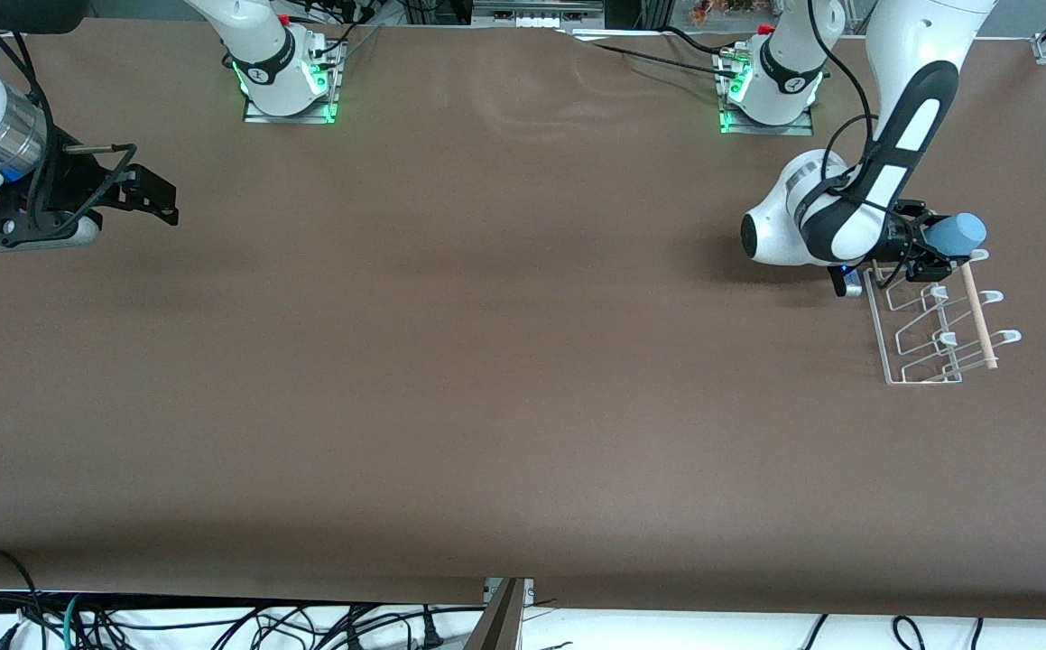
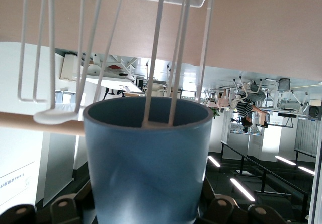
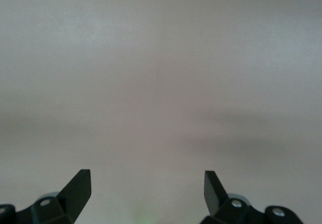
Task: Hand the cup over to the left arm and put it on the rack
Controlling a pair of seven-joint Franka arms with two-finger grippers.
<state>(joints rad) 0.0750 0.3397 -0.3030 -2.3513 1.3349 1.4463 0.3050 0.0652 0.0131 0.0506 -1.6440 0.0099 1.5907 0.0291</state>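
No text, label, brand or number can be read in any of the three views; a white panel seen in the left wrist view carries a few small dark marks, too small to make out, and the round dark emblems on the arm bases in the front view show no legible lettering

Cup base cut off at 6 o'clock in left wrist view, hiding left gripper fingertips. Rack corner at 11 o'clock covered by gripper. Right arm cropped at 9 o'clock in front view.
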